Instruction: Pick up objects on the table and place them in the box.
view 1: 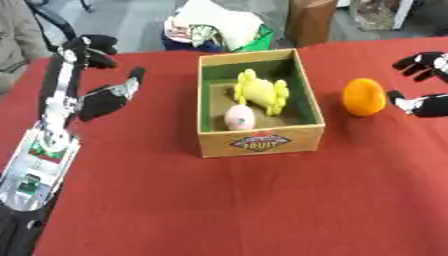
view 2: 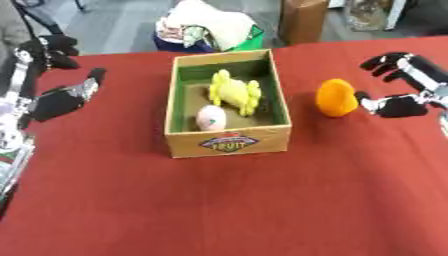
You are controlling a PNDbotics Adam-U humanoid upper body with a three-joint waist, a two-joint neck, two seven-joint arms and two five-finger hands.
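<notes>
1. The left hand is held above the far-left table, fingers spread, nothing in it.
2. In the box, a yellow toy and a pink egg-shaped item are seen.
3. Just right of the box, the orange object is flanked by the right hand, fingers spread, thumb apparently touching it. It is judged light, perhaps soft, and best gripped across its middle.

Red-covered table, grey floor beyond, a cloth-heaped bag, a brown upright object.
</notes>
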